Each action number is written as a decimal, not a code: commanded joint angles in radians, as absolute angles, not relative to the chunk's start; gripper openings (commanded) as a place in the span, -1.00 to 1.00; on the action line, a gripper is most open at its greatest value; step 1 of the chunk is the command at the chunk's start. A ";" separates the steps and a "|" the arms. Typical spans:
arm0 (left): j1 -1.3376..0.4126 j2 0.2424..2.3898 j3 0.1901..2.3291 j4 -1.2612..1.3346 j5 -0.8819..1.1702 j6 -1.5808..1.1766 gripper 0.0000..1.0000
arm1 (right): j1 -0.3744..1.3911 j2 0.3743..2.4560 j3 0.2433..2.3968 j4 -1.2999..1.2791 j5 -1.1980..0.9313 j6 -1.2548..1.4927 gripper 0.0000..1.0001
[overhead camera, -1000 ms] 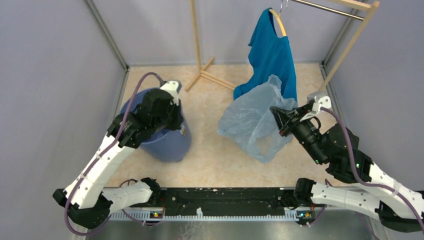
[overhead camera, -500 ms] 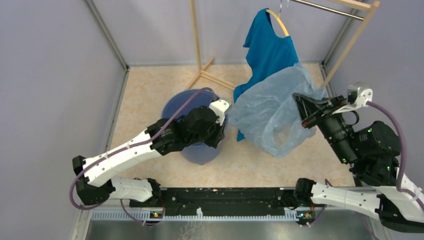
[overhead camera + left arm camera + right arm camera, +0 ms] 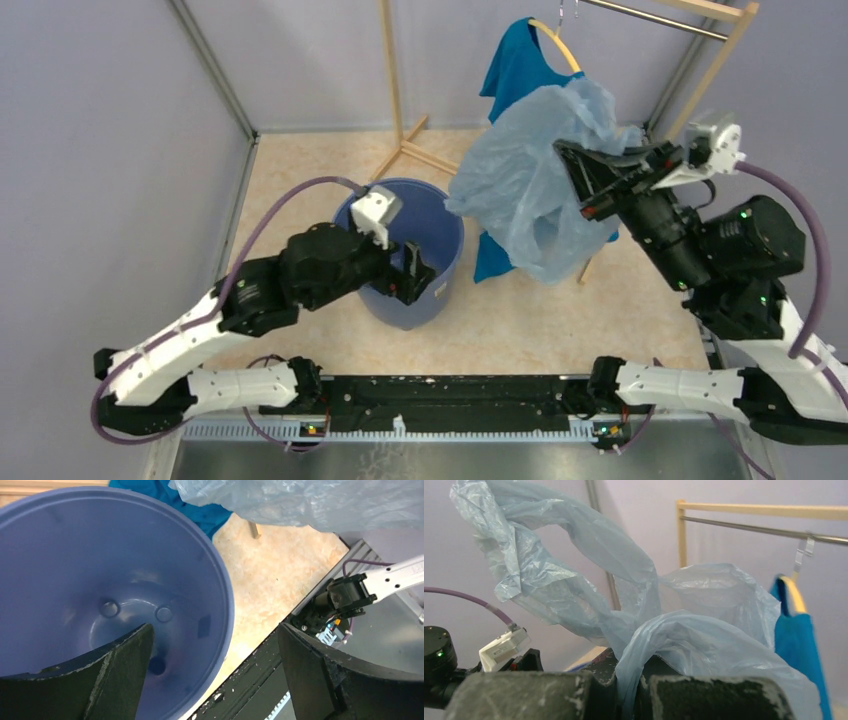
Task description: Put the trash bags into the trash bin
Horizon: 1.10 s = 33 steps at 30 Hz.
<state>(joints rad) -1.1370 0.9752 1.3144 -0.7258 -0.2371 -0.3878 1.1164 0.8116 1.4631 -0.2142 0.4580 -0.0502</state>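
**Top external view:** the right gripper [image 3: 592, 183] is clamping a bunched fold of the trash bag [image 3: 520, 190] and holding it aloft, well above the desk [image 3: 300, 180]. This way the floppy film is hanging free in front of the blue T-shirt [image 3: 512, 62] rather than dragging. The right arm is reaching up and leftward, its wrist turning toward the trash bin [image 3: 420, 305]. That bin is standing upright on the desk just left of the hanging bag, mouth upward, apparently positioned to receive it. The left arm is stretching forward and rightward, with the left gripper [image 3: 412, 272] hovering at the near rim. **Left wrist view:** the left gripper [image 3: 212, 630] is standing wide apart and holding nothing, one finger over the interior and the other outside the rim; contact cannot be judged. The trash bin [image 3: 60, 555] is showing a bare interior, and the trash bag [image 3: 310, 502] is hanging beyond its far edge, outside it. **Right wrist view:** the right gripper [image 3: 626, 692] is pressing together on the trash bag [image 3: 704, 640], whose loose loops are billowing above the fingers.
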 commanded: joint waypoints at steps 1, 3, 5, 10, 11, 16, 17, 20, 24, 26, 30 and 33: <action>-1.140 0.828 1.304 -0.771 -0.376 -0.417 0.97 | 1.118 0.971 1.602 -0.108 0.220 -0.054 -1.00; -1.140 0.743 1.284 -0.782 -0.406 -0.435 0.97 | 1.118 1.040 1.675 -0.083 0.127 -0.019 -1.00; -1.140 0.664 1.269 -0.789 -0.427 -0.453 0.97 | 1.119 1.104 1.747 -0.062 0.035 0.035 -1.00; -1.140 0.503 1.265 -0.823 -0.489 -0.492 0.97 | 1.118 1.185 1.824 -0.015 -0.076 0.150 -1.00; -1.140 0.480 1.265 -0.823 -0.488 -0.490 0.97 | 1.118 1.185 1.820 -0.010 -0.074 0.166 -1.00; -1.140 0.447 1.290 -0.848 -0.398 -0.481 0.97 | 1.118 1.133 1.691 -0.024 0.051 0.185 -0.98; -1.140 0.455 1.298 -0.863 -0.388 -0.483 0.97 | 1.118 1.114 1.644 -0.031 0.097 0.186 -0.95; -1.138 0.491 1.327 -0.918 -0.374 -0.495 0.97 | 1.118 1.067 1.516 -0.095 0.264 0.212 -0.98; -1.138 0.513 1.355 -0.935 -0.364 -0.496 0.97 | 1.118 1.056 1.417 -0.217 0.407 0.275 -1.00; -1.137 0.534 1.373 -0.936 -0.367 -0.496 0.95 | 1.118 1.076 1.427 -0.280 0.437 0.281 -1.00; -1.137 0.601 1.439 -1.005 -0.524 -0.565 0.74 | 1.118 1.156 1.532 -0.409 0.538 0.222 -1.00; -1.137 0.679 1.503 -1.102 -0.681 -0.652 0.55 | 1.118 1.189 1.591 -0.465 0.604 0.158 -1.00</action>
<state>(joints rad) -1.1370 0.5831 1.4220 -0.9981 -0.4751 -0.5507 1.1164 1.1687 1.4784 -0.3756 0.4637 0.2295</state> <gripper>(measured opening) 0.809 0.005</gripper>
